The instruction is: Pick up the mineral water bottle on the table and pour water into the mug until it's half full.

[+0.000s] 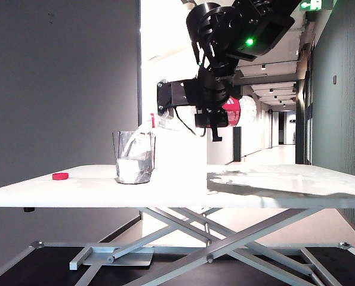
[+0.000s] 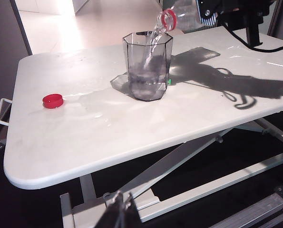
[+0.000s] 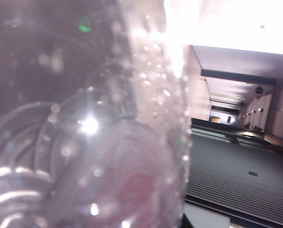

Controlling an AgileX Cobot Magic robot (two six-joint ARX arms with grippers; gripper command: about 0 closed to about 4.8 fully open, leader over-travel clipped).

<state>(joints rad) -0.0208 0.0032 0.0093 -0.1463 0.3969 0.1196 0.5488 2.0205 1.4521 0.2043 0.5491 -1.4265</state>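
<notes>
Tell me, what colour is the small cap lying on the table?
Red. The cap shows best in the left wrist view.

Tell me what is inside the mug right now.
The mug holds clear water filling its lower part, with a stream falling in from the tilted mineral water bottle held by the right gripper. Nothing else shows inside.

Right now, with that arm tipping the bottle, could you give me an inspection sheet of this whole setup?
Surface: wide white table, wet patches near the mug.
Job's things: clear faceted mug upright, partly filled; clear plastic bottle with red neck ring tilted over it, water streaming in.
Clutter: small red cap lying apart from the mug.
Grippers: right gripper holds the bottle above the table; left gripper closed, at about table height.
Cables: black cable hanging from the right arm.
Surroundings: bright corridor behind.
</notes>
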